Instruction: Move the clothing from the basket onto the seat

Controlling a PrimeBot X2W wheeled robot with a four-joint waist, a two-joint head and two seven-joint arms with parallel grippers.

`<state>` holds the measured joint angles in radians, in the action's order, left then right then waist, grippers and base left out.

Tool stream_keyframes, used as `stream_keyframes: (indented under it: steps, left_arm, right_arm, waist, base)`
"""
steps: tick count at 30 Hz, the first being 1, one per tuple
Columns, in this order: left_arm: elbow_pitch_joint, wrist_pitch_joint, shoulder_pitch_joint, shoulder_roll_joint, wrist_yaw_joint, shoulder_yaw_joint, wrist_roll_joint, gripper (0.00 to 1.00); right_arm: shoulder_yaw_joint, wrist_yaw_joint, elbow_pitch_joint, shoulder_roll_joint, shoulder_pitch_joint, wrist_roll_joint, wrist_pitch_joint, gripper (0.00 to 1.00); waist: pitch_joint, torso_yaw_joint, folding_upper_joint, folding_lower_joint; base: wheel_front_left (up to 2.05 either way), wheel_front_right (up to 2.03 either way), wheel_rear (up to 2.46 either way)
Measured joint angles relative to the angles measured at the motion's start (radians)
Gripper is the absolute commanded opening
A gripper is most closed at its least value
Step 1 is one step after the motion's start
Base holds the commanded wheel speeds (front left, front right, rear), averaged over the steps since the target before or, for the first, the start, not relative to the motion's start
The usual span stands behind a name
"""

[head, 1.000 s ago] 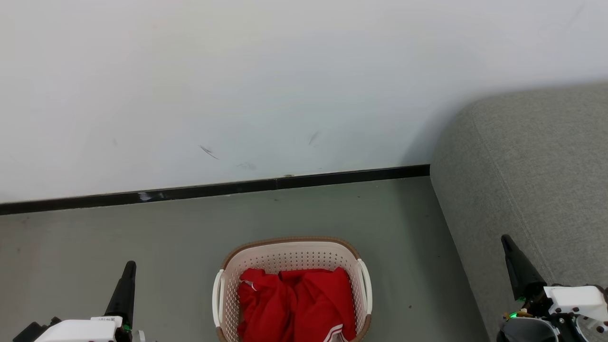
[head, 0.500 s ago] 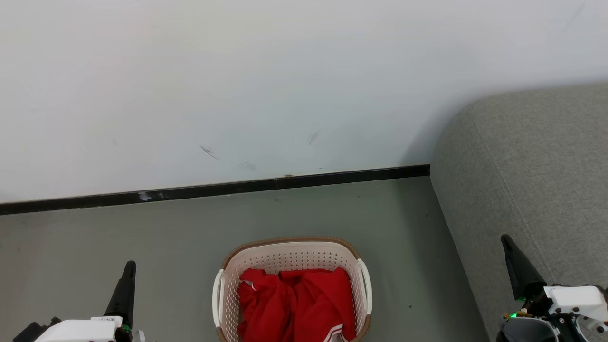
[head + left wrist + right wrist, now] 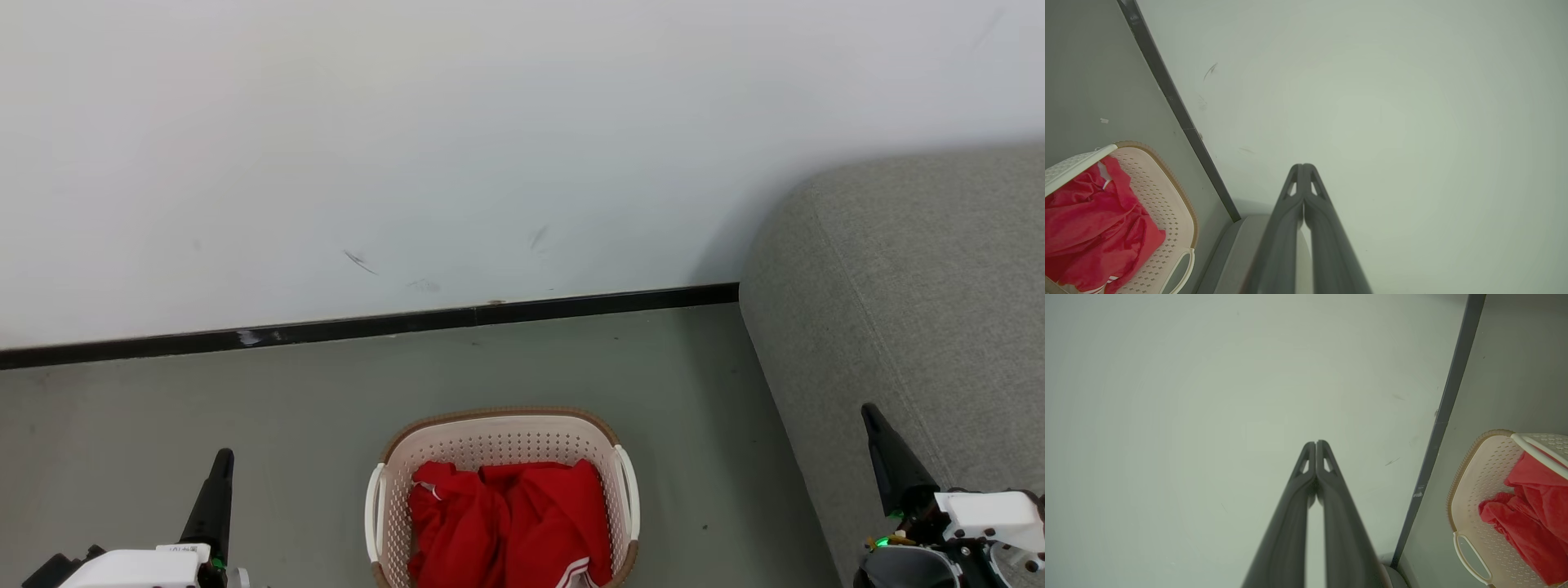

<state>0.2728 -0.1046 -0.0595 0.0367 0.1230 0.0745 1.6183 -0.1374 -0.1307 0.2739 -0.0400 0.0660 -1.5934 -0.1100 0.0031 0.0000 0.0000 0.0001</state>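
The red clothing lies bunched inside the basket, a strip of white stripe trim showing at its lower edge. The basket stands on the grey floor at the bottom middle of the head view, set apart from the pale wall and the black baseboard that runs along its foot. The grey seat rises to the right of the basket, near it but not touching, with floor between them. The left hand sits at the lower left, well apart from the basket, its two dark fingers pressed together and gripping nothing. The right hand sits at the lower right, seen against the seat's side, likewise closed and empty. In both wrist views the fingers meet at their tips and point towards the wall, with the basket and clothing off to one side
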Motion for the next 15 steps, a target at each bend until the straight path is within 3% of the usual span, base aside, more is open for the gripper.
stream_keyframes:
  steps: [11,12,15]
  left_arm:
    - [0.000,0.000,0.000,0.000,0.000,0.000,0.000,0.00]
    - [0.002,0.000,0.001,-0.001,0.000,0.000,0.000,1.00]
    - [0.031,0.000,0.023,-0.016,0.000,-0.005,0.000,1.00]
  right_arm:
    - [0.000,0.000,0.000,0.000,0.000,0.000,0.000,0.00]
    - [0.000,0.000,0.002,0.001,-0.001,0.000,0.000,1.00]
    - [0.001,0.000,0.031,0.013,-0.023,0.002,0.000,1.00]
  waist:
    - [0.000,0.000,0.0000,0.0000]
    - [0.000,0.000,0.0000,0.0000]
    - [0.000,0.000,0.0000,0.0000]
  base:
    - [0.00,0.00,0.00]
    - [0.00,0.00,0.00]
    - [0.00,0.00,0.00]
